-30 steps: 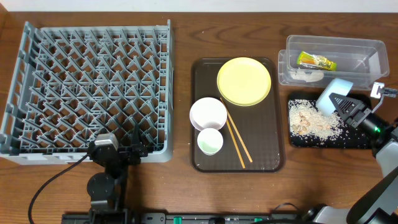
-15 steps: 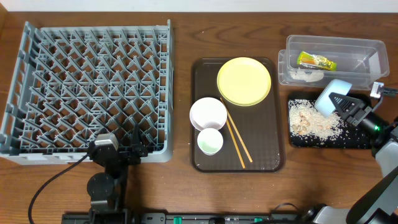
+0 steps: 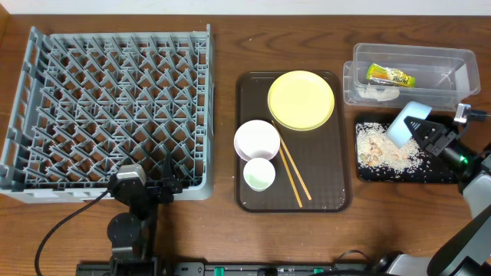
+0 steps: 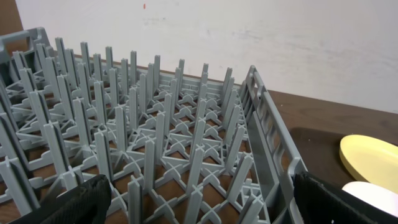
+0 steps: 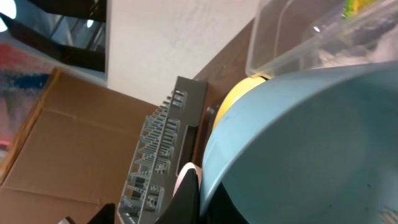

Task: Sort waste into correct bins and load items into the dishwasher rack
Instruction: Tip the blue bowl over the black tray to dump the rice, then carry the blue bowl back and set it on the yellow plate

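Right pincer (image 3: 420,132) clamped on rim of one light blue bowl (image 3: 405,123), tilted above one black tray (image 3: 441,175) of rice scraps (image 3: 380,147). Behind: one clear tub (image 3: 460,61) with one wrapper (image 3: 390,75), long axis left-right, plus one tissue (image 3: 376,92). On one brown tray (image 3: 253,92): one yellow plate (image 3: 301,100), one white bowl (image 3: 256,139), one white cup (image 3: 259,175), two chopsticks (image 3: 291,172) lying diagonal, back-left to front-right. Left pincer (image 3: 165,184) spread wide, gripping nothing, at front edge of one rack (image 3: 107,107).

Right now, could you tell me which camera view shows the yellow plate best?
The overhead view: the yellow plate shows whole, lying on the brown tray. The left wrist view catches only its edge; the right wrist view shows a yellow sliver behind the light blue bowl.
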### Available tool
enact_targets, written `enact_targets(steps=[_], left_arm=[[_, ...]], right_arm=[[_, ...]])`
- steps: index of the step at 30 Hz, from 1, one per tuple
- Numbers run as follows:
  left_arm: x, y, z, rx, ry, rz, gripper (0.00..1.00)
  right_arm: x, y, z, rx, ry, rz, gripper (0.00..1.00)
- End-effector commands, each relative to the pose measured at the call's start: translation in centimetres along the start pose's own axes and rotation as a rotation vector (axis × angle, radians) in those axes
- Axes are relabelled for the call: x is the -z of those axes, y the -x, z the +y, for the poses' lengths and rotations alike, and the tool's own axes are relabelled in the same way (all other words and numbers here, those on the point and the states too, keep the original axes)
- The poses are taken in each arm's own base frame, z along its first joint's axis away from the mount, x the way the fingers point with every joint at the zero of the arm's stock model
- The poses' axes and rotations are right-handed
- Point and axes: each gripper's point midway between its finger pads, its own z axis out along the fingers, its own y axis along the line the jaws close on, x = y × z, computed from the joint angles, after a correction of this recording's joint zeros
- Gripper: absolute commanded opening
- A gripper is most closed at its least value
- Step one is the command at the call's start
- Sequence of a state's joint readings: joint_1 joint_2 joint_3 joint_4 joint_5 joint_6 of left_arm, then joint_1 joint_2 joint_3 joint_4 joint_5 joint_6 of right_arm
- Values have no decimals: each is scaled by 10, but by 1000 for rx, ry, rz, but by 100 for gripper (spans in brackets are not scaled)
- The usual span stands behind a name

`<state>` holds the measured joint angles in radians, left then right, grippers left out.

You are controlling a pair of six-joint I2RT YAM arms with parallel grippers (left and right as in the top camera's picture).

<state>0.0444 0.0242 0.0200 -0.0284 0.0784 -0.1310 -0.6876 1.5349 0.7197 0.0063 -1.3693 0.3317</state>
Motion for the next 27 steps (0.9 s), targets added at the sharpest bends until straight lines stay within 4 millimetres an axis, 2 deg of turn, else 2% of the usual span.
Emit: enact_targets(steps=[1, 2, 3, 5, 6, 7, 9, 10, 12, 13, 16, 17, 23, 27], left_arm=[[-1, -16, 0, 2, -6, 52, 95], [-1, -16, 0, 2, -6, 52, 95], [-1, -16, 0, 2, -6, 52, 95], [-1, -16, 0, 2, -6, 52, 95], [-1, -16, 0, 2, -6, 52, 95], [-1, -16, 0, 2, -6, 52, 95], [-1, -16, 0, 2, -6, 52, 95], [-1, -16, 0, 2, -6, 52, 95], [-1, -16, 0, 2, -6, 52, 95], [-1, -16, 0, 2, -6, 52, 95], [-1, -16, 0, 2, -6, 52, 95], [-1, -16, 0, 2, -6, 52, 95], [-1, -16, 0, 2, -6, 52, 95], [-1, -16, 0, 2, -6, 52, 95]], right_arm=[[-3, -1, -3, -6, -36, 1, 1], [-2, -1, -10, -73, -76, -9, 1], [-3, -2, -6, -43, -55, -1, 1], [-4, -8, 27, 130, 129, 50, 1], [-3, -8, 32, 143, 162, 58, 1], [-4, -6, 29, 120, 141, 52, 1], [-4, 0, 9, 9, 23, 14, 1], [-4, 0, 9, 13, 24, 16, 1], [-3, -7, 40, 213, 202, 65, 1], [-3, -8, 42, 219, 202, 66, 1], [-5, 3, 17, 81, 51, 16, 1], [-5, 4, 14, 68, 39, 12, 1], [-4, 1, 23, 116, 87, 27, 1], [-12, 0, 17, 111, 47, 30, 1]])
